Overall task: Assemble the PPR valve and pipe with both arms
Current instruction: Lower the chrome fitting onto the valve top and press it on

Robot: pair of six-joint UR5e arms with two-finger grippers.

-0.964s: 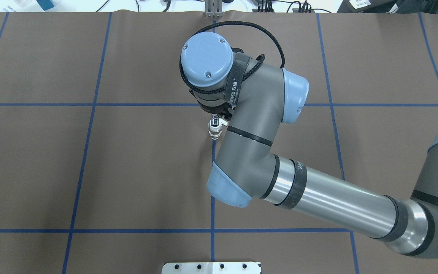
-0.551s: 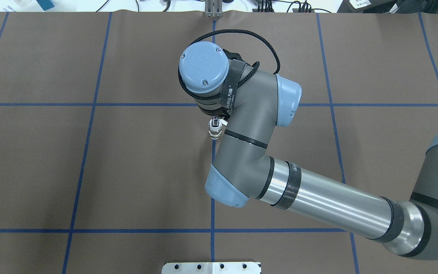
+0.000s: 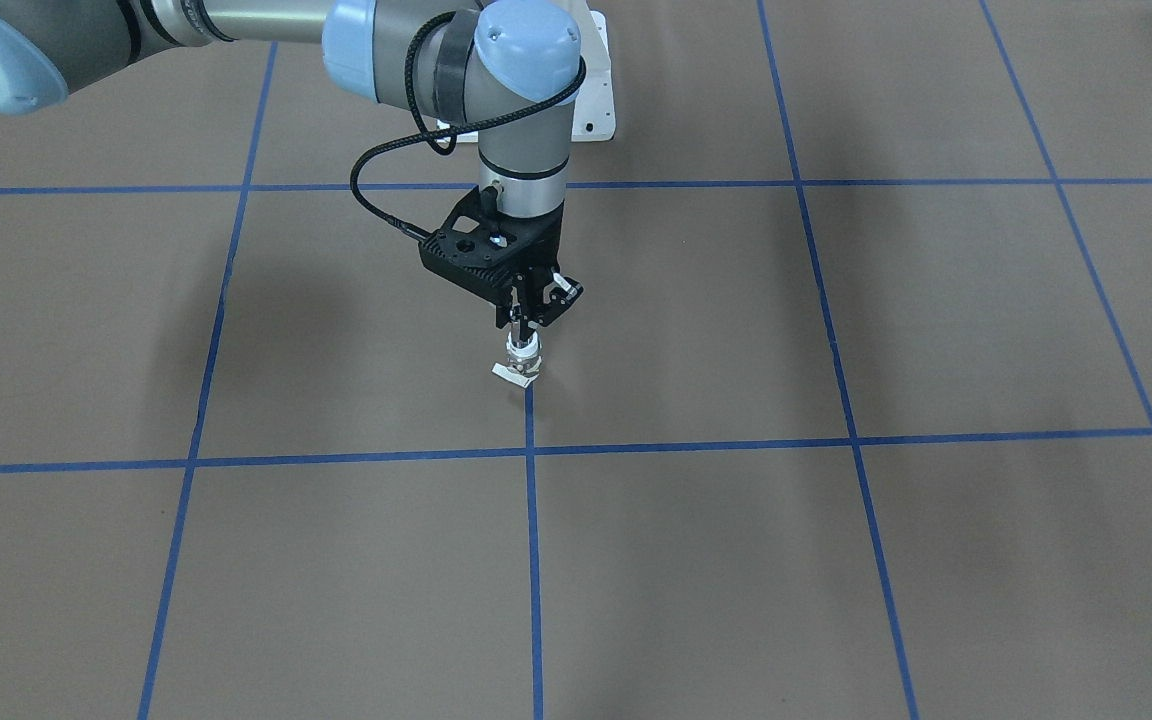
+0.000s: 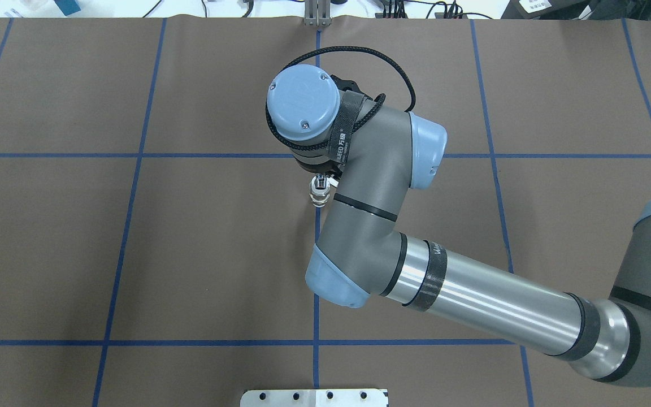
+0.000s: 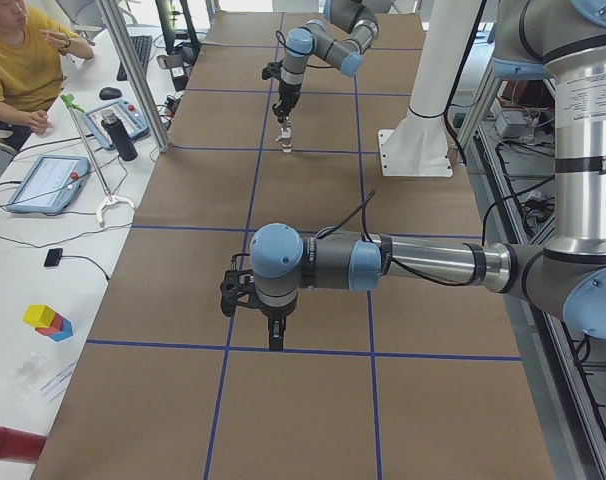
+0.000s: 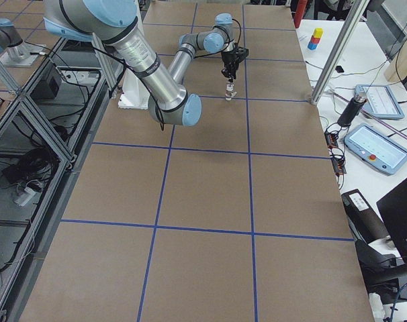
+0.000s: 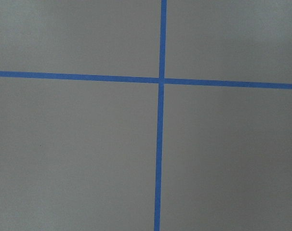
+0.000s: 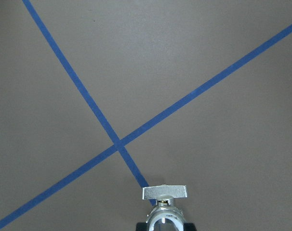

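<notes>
Right gripper [image 3: 526,330] points straight down with its jaws drawn close on the top of a small upright stack. In its wrist view dark jaw tips flank a chrome curve on both sides, so I judge it clamped on the pipe [image 4: 320,182], though the contact is too small to confirm. Directly under the jaws and in line with them stands the PPR valve [image 3: 520,364], with its lever tab [image 3: 508,374] lowest and jutting sideways. It is on the table [image 3: 836,560] or just above it; I cannot tell which.

The pair sits near the tape cross [image 3: 530,452], on the robot's side of it, on the tape line [image 3: 531,420] that runs from the cross toward the robot's base.

Both pieces look rigid, light and tiny. The polished round pipe is likely slippery, so a pinch across its diameter could let it roll or twist. The hold belongs on its bare barrel, leaving the mating end free. The valve is best gripped on its metallic middle band, not on the tab, which may swing, nor on the white plastic ring, which could mark.

Farther out, the left gripper [image 5: 274,340] hangs well apart from the cross, toward the table's end on the robot's left, and I cannot tell whether its jaws are apart or together
</notes>
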